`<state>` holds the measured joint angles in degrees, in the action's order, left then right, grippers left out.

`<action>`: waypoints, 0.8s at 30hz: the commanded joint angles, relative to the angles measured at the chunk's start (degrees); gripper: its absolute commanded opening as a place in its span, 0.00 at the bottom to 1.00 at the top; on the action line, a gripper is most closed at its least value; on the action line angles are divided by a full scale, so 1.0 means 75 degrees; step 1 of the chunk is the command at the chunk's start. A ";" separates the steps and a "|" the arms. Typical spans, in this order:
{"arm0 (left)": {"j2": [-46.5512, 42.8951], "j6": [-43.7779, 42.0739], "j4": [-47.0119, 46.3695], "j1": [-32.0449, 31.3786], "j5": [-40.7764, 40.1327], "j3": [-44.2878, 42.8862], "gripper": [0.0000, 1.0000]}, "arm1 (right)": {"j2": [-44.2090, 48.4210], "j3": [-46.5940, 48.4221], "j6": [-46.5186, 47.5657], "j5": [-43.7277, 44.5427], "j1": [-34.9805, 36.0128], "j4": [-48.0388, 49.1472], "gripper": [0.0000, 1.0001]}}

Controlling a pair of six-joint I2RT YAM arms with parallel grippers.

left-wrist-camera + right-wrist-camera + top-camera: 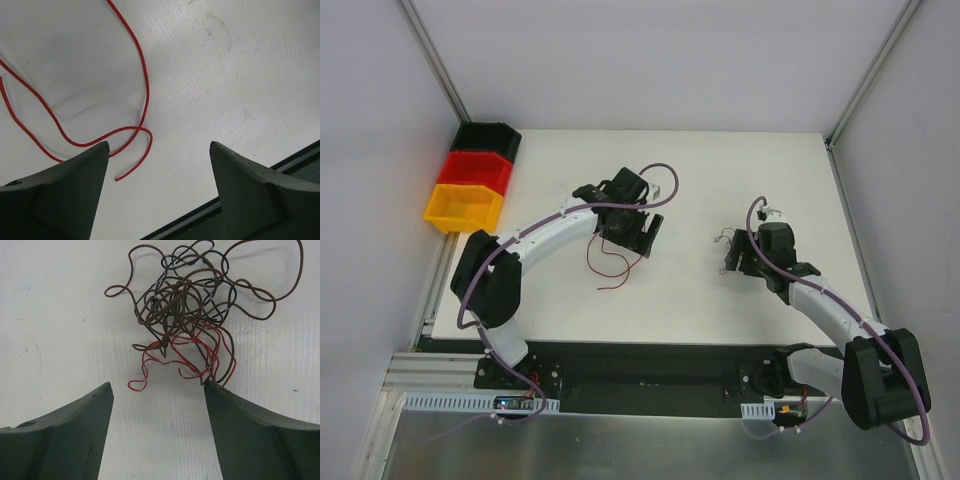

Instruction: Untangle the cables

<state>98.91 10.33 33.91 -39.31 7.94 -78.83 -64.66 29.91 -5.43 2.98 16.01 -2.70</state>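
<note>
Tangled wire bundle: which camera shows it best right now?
Right wrist view: the tangled bundle fills the upper frame just ahead of the open right gripper, with brown, black and red strands distinguishable. Top external shows it only as a small clump. Left wrist misses it, showing just a separate red wire.

the red wire (148, 90) runs off the left wrist view's top and left edges.

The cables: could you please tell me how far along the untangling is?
Done: one red wire lies apart, by the open left gripper. In hand: nothing; the right gripper is open beside the tangle. Left: brown, dark and red wires there are knotted together.
</note>
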 commanded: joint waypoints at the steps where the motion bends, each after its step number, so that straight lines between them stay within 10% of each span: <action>1: 0.0053 0.0205 0.0049 -0.0091 -0.0753 0.0092 0.76 | 0.0208 -0.0016 0.0091 -0.0057 0.0033 0.0243 0.76; 10: 0.0546 0.1234 0.0225 -0.0336 -0.1341 0.0232 0.53 | 0.0149 -0.0015 0.0068 -0.0093 0.0033 0.0254 0.76; 24: 0.0803 0.1576 -0.0431 -0.0443 -0.1119 0.0608 0.61 | 0.0102 0.0031 0.0068 -0.0011 0.0033 0.0184 0.76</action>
<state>103.09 21.56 32.36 -43.77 -1.54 -71.92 -64.64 29.76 -5.43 2.57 16.01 -2.35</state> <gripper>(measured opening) 0.569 0.757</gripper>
